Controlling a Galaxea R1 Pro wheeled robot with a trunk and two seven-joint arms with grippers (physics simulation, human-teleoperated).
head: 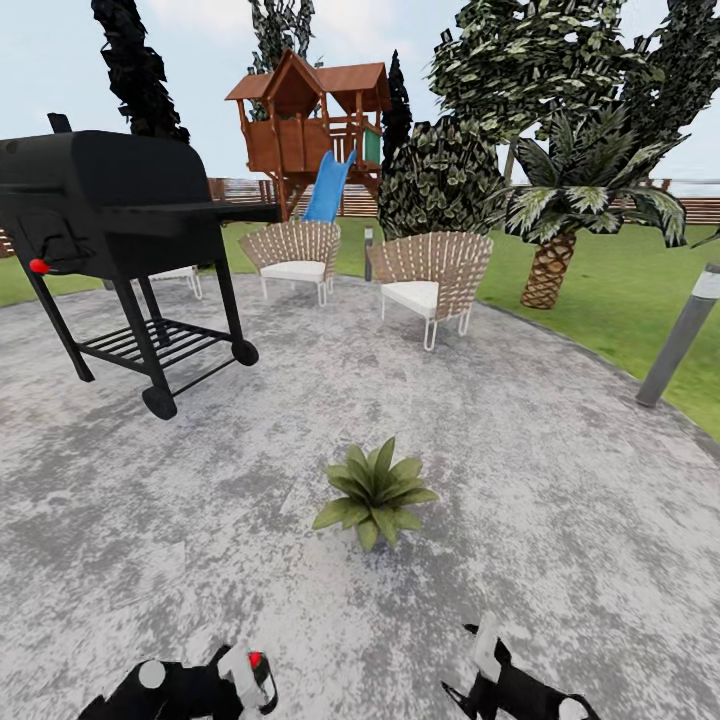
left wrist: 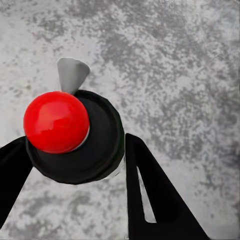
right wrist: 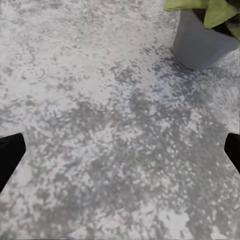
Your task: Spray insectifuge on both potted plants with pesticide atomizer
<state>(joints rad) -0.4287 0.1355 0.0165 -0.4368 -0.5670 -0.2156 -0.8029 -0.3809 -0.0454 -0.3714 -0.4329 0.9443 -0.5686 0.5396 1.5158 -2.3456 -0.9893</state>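
1. Nearest the head camera sat the left hand [head: 245,680], its two dark fingers [left wrist: 150,200] clamped on the pesticide atomizer [left wrist: 75,137]. The bottle's red top [left wrist: 56,121] and a small grey nozzle [left wrist: 71,74] showed between them, over the grey paved patio [left wrist: 190,75].
2. Beside it, the right hand [head: 478,672] held nothing. Its fingers [right wrist: 10,155] stood wide apart at the edges of the right wrist view, with bare paving between them.
3. One potted plant [head: 375,492] stood on the patio ahead of both hands, roughly between them and near. Its grey pot [right wrist: 200,45] lay just beyond the right hand's open fingers.
4. Progress, as I judged it: the pick-up looked done, since the atomizer was gripped and off the ground. No spray or wet sheen was visible on the leaves, so spraying seemed yet to come for both plants, and the second plant had yet to be found.
5. Counts: one atomizer, one potted plant, three wicker chairs [head: 295,258], one black grill [head: 110,215], one wooden playhouse with a blue slide [head: 310,120], one palm [head: 560,215] and two grey posts [head: 680,335].
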